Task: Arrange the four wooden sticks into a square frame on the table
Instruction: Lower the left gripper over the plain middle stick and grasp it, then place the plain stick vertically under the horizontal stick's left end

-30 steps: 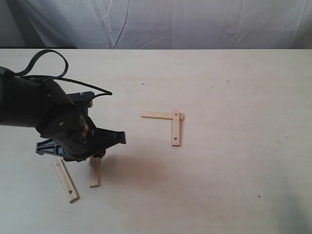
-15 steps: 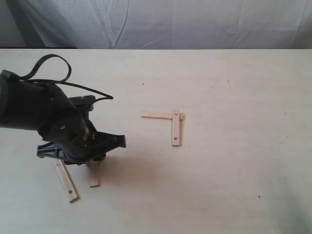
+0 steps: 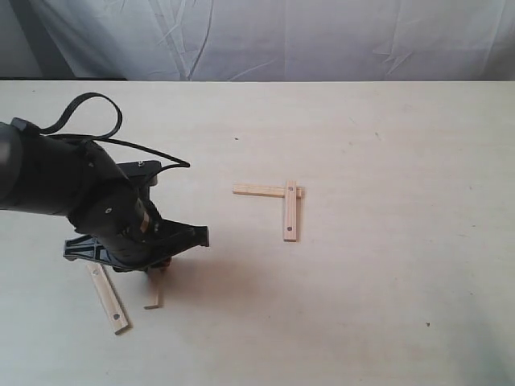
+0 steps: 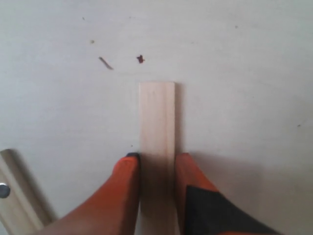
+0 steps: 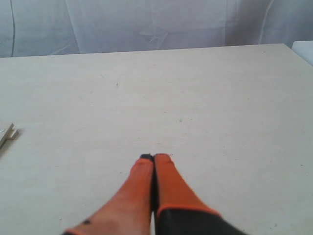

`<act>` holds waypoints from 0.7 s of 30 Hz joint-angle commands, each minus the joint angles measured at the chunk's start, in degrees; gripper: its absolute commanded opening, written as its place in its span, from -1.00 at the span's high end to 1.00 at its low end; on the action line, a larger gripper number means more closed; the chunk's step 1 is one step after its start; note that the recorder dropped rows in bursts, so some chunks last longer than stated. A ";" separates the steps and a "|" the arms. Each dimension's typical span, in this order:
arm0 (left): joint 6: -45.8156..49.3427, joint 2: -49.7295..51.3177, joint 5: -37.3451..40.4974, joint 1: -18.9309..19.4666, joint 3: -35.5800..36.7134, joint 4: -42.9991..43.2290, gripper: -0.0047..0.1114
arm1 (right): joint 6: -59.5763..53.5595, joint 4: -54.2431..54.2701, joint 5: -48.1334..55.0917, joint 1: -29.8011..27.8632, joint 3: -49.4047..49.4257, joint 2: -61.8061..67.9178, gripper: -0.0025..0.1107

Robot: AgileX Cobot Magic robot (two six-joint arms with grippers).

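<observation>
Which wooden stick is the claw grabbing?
The stick between the orange fingers of the left gripper, beside the slanted stick; the other two form an L farther off.

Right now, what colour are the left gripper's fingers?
The fingers are orange, dark-tipped; best seen in the left wrist view.

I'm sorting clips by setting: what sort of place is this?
Probably a robotics lab bench, not a home: a bare pale table, a wrinkled white cloth hung behind it, and a black robot arm whose orange fingers flank a wooden stick.
</observation>
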 commanded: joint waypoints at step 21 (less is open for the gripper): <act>22.23 14.37 2.94 -0.15 -29.99 -8.90 0.92 | -0.15 -0.27 -0.78 -0.26 0.08 -0.32 0.97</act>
